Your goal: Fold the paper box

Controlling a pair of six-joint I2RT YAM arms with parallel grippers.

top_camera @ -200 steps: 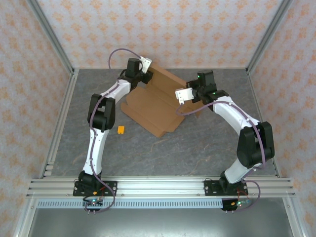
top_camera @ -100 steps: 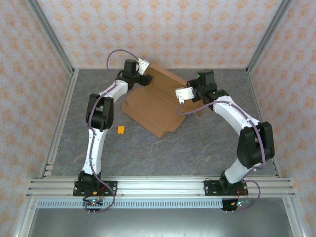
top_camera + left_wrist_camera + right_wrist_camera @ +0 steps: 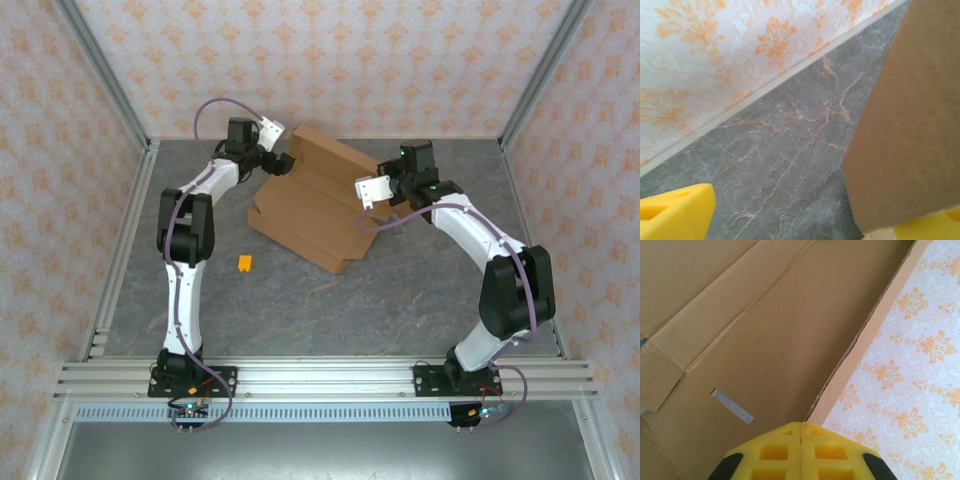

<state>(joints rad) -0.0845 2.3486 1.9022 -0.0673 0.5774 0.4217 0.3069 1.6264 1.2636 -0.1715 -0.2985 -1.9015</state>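
text: none legible | labels: none (paper box [image 3: 310,205] plain brown)

Paper box [image 3: 315,205] plain brown; tabletop [image 3: 330,300] grey, veined; walls [image 3: 330,60] white, orange floral print.

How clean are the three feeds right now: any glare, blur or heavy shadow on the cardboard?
Top external: even, soft light, no glare; the paper box reads sharp, thin shadow along its near edge. Left wrist: table veining crisp, left tool fingers slightly soft. Right wrist: creases crisp, no glare, right tool sharp.
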